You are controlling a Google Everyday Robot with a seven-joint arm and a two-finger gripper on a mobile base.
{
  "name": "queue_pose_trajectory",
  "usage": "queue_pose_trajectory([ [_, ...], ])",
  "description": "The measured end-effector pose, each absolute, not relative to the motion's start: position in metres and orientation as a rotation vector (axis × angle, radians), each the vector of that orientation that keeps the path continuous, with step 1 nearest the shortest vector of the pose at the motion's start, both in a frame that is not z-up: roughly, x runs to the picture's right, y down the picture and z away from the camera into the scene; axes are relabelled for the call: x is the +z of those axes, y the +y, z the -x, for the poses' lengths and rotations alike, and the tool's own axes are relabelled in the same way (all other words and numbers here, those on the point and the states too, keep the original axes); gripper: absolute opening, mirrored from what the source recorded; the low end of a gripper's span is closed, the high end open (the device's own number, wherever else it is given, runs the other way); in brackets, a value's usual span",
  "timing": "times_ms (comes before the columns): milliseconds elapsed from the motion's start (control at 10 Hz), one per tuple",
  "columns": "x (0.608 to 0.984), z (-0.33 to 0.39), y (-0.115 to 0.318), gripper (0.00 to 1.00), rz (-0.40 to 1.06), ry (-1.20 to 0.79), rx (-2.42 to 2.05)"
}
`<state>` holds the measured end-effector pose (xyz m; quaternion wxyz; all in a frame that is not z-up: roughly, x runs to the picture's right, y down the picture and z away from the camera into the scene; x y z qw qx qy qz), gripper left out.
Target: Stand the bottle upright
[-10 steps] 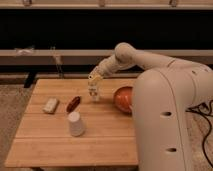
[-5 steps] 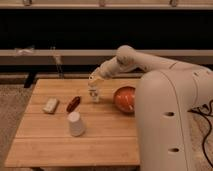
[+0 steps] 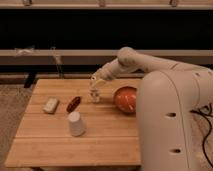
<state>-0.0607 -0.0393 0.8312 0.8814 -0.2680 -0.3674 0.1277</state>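
The bottle (image 3: 50, 105) is a small whitish-cream thing with faint yellowish marks, lying flat on the left part of the wooden table (image 3: 100, 142). My gripper (image 3: 95, 95) points down at the middle of the table's far half, well above the surface. It is well to the right of the bottle and apart from it. A dark red oblong thing (image 3: 73, 103) lies between the bottle and the gripper. A plain white tapered cup (image 3: 76, 123) stands in front of them.
A red-orange bowl (image 3: 125, 99) sits on the table just right of the gripper. My white arm and body (image 3: 165, 115) fill the right side of the view. A dark shelf and rail (image 3: 60, 52) run behind the table.
The gripper has shifted very slightly to the right and stays well above the table. The bottle, cup, red thing and bowl have not moved.
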Motion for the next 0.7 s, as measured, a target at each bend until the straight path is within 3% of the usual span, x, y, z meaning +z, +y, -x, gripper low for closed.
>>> queue_pose_trajectory([
  [700,0.8282,0.0538,-0.0358,0.80,0.583,-0.751,0.250],
])
